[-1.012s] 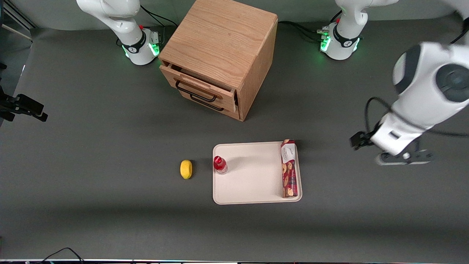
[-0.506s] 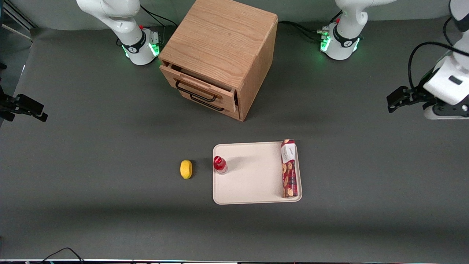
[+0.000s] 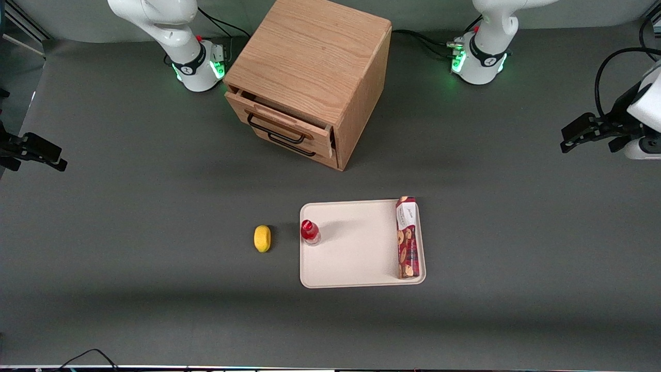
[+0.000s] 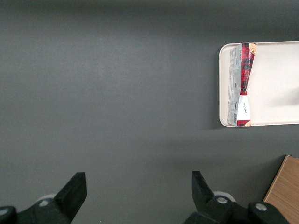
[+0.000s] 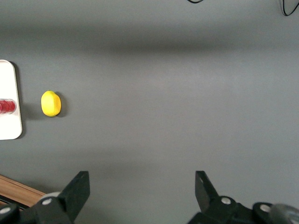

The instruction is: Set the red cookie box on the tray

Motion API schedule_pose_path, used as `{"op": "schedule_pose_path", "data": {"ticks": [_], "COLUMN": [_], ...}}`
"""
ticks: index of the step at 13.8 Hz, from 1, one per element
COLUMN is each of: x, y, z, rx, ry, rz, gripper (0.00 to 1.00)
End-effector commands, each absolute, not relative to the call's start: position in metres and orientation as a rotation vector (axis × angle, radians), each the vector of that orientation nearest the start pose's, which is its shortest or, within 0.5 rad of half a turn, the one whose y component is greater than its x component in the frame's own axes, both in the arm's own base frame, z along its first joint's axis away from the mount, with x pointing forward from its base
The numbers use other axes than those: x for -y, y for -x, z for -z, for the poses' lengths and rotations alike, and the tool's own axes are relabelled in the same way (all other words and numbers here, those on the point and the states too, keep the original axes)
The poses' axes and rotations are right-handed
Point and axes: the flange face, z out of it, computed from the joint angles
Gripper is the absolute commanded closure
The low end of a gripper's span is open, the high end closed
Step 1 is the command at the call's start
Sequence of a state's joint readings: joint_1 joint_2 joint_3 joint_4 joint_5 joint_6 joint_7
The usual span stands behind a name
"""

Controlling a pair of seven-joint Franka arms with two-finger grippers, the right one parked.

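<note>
Dark grey matting covers the whole bench [image 3: 155, 206], and near its middle sits the tray [image 3: 356, 258], closer to the front camera than the wooden drawer cabinet [image 3: 310, 77]. The red cookie box [image 3: 407, 237] lies flat inside the tray, along the rim that faces the working arm's end of the bench, with its long axis running from the camera's edge toward the arm bases and its white label end toward the bases. In the left wrist view the box [image 4: 241, 84] hugs the tray's rim [image 4: 222, 84], apparently resting against it.

By the look of it the placing is done: the box rests wholly on the tray with nothing holding it.

The gripper [image 3: 594, 135] hangs well apart from the box, out at the working arm's edge of the bench and farther from the camera than the tray. Its fingers [image 4: 74, 189] stand wide apart with only bare mat between them. If a further move is called for, it would likely be no more than clearing away; open bench surrounds the gripper.

A small red-capped bottle [image 3: 310, 232] stands on the tray's rim toward the parked arm's end, and a yellow lemon-like object [image 3: 262, 238] lies on the mat just beside it.
</note>
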State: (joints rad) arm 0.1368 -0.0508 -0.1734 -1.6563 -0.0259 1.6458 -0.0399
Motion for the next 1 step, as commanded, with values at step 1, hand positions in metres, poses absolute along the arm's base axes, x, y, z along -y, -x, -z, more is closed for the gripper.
{"op": "schedule_pose_path", "data": {"ticks": [1], "x": [0.0225], "y": [-0.5350], "z": [-0.6206], "rx": [-0.008], "ry": [3.170], "rz": [0.058], "gripper": [0.00]}}
